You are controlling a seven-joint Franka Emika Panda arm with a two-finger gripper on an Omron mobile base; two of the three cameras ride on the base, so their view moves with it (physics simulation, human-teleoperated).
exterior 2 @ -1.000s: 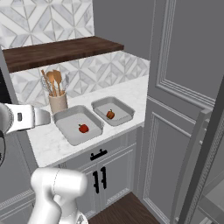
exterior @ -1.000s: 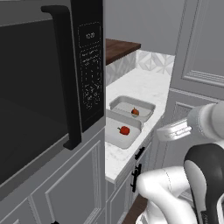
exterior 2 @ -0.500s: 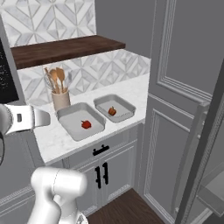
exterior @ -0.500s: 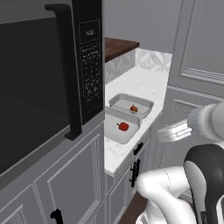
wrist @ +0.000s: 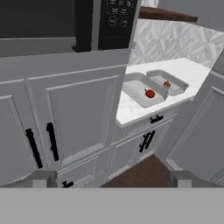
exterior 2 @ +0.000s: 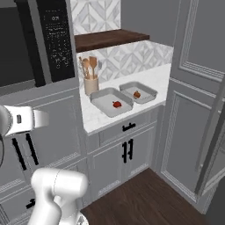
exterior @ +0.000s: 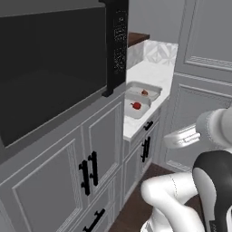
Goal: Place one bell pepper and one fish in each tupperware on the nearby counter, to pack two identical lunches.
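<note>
White marble bench (exterior 2: 154,79) carries two grey tubs side by side, near tub (exterior 2: 110,101) and far tub (exterior 2: 139,92), one pepper in each: (exterior 2: 117,104) red and (exterior 2: 137,94) orange-brown. Pincer (wrist: 111,178) open and empty, well short of the bench, facing grey cabinet doors (wrist: 83,118). Utensil pot (exterior 2: 91,83) just left of the near tub.

Grey panelled cabinets (exterior 2: 127,151) with black handles (exterior: 89,171) line the kitchen, over a dark wood floor (exterior 2: 145,200). A black microwave (exterior: 59,68) sits built in at the left. Patterned grey-white tiles (exterior 2: 127,57) back a brown shelf (exterior 2: 110,39) (a utensil jar (exterior 2: 91,83) stands below it).
</note>
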